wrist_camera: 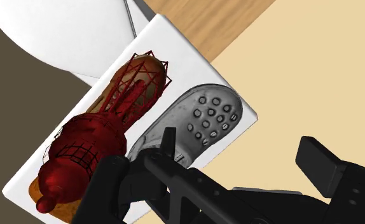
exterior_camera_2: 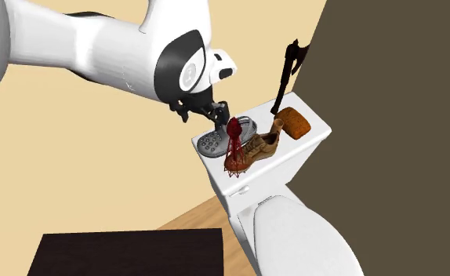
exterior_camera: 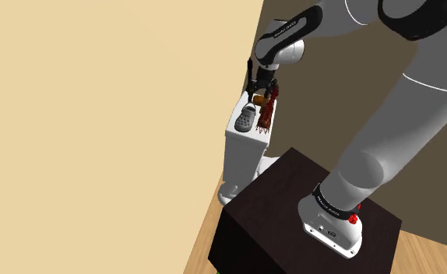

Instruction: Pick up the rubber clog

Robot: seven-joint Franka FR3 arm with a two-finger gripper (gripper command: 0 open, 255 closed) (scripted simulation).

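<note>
A grey clog (exterior_camera: pixel 246 118) with holes in its toe lies on the white toilet tank lid (exterior_camera: pixel 240 132), at the edge nearest the beige wall. My black gripper (exterior_camera: pixel 258 87) hangs just above its heel end, open and holding nothing. In the second exterior view the gripper (exterior_camera_2: pixel 208 110) sits above and behind the clog (exterior_camera_2: pixel 213 141). In the wrist view one of the fingers (wrist_camera: pixel 167 143) overlaps the heel of the clog (wrist_camera: pixel 203 121), while the other finger (wrist_camera: pixel 320 159) lies out past the lid's edge.
Beside the clog stand a dark red lattice tower (exterior_camera_2: pixel 234 145) and a brown shoe (exterior_camera_2: pixel 260 146). A brown block (exterior_camera_2: pixel 295 123) and a dark axe (exterior_camera_2: pixel 288 72) are at the lid's far end. The toilet seat (exterior_camera_2: pixel 302 235) lies below, and the dark stand (exterior_camera: pixel 292 210) is nearby.
</note>
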